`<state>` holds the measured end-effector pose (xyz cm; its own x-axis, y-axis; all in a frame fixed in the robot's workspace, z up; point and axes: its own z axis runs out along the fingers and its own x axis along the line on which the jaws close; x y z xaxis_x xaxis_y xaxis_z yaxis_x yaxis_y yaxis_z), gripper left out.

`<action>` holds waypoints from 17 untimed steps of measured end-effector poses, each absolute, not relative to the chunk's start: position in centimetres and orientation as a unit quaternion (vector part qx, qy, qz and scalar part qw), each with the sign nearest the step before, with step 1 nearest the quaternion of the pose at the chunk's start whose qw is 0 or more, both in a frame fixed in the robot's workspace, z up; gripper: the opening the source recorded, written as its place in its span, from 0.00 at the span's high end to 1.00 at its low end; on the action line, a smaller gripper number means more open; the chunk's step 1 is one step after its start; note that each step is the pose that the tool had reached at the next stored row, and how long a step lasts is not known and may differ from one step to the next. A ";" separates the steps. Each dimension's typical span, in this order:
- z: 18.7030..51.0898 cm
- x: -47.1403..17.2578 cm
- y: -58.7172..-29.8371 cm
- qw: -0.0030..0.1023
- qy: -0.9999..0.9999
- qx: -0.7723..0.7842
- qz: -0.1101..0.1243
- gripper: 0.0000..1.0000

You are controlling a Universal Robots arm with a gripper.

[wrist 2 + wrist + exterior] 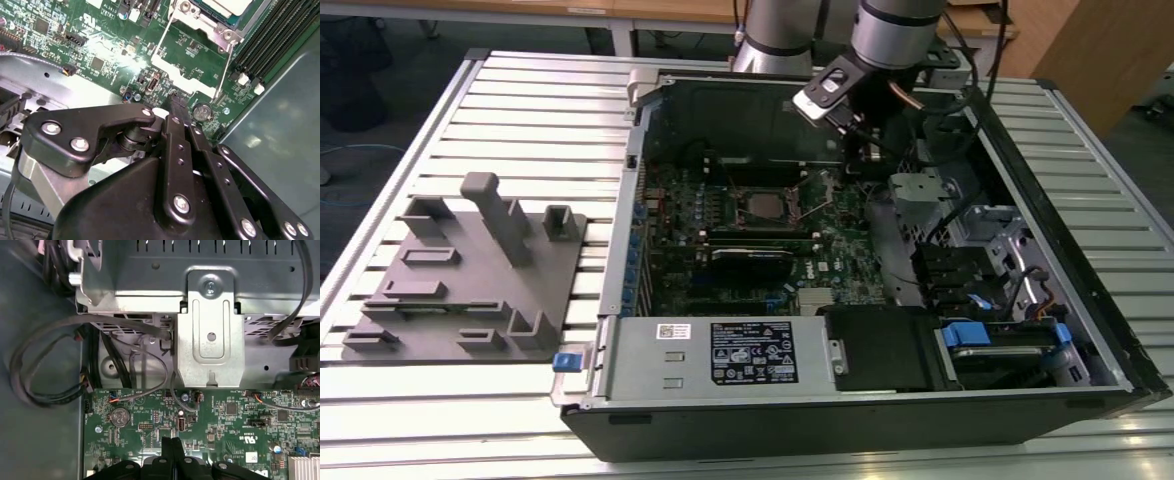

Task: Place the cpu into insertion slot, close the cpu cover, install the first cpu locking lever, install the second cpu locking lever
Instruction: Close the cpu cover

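The cpu shows its silvery top in the insertion slot on the green board. The cpu cover, a silvery frame, appears to lie down around it. Two thin wire locking levers run along the socket's sides and out over the board. My gripper hovers over the board beside the socket, to the exterior view's right of it and a little farther back. Its black fingers are pressed together, shut, with nothing between them. In the exterior view the gripper hangs inside the open computer case.
A silvery metal bracket and black cables stand past the board's edge near the gripper. A coin battery lies close to the fingertips. Memory slots flank the socket. A grey fixture block sits on the slatted table.
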<state>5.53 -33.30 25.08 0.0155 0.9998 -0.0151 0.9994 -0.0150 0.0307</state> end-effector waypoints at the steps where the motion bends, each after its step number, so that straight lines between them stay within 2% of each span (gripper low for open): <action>1: 24.9 5.5 -33.3 0.016 0.702 0.712 0.005 0.90; 17: 24.1 5.3 -33.3 0.017 0.702 0.712 0.006 0.90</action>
<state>5.25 -33.29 24.09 0.0154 0.9998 -0.0151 0.9993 -0.0149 0.0334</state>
